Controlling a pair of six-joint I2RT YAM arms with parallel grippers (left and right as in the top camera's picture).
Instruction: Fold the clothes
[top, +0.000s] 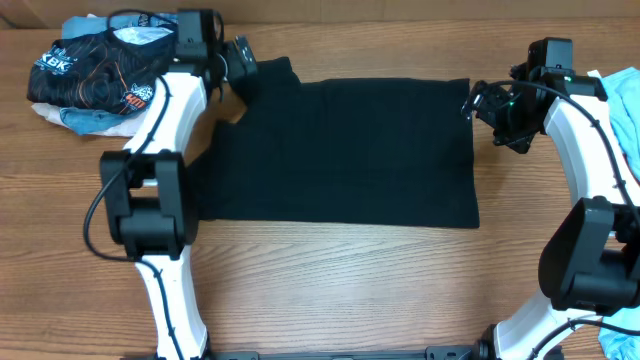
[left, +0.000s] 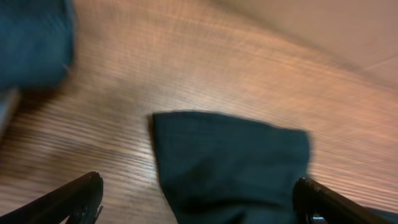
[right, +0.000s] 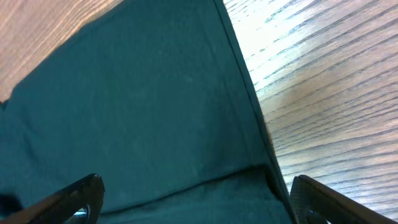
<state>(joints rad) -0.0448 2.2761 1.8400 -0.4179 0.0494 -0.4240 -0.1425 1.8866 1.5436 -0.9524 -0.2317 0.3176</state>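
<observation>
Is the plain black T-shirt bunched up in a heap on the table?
No, in the overhead view the black T-shirt lies spread out flat on the wooden table.

The plain black T-shirt (top: 340, 150) lies flat on the table, apparently folded.

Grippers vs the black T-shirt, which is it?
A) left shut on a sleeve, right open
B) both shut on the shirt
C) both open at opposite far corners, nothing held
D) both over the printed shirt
C: the left gripper and right gripper both show widely spread fingers with fabric lying slack beneath, and the black T-shirt lies flat on the table.
</observation>
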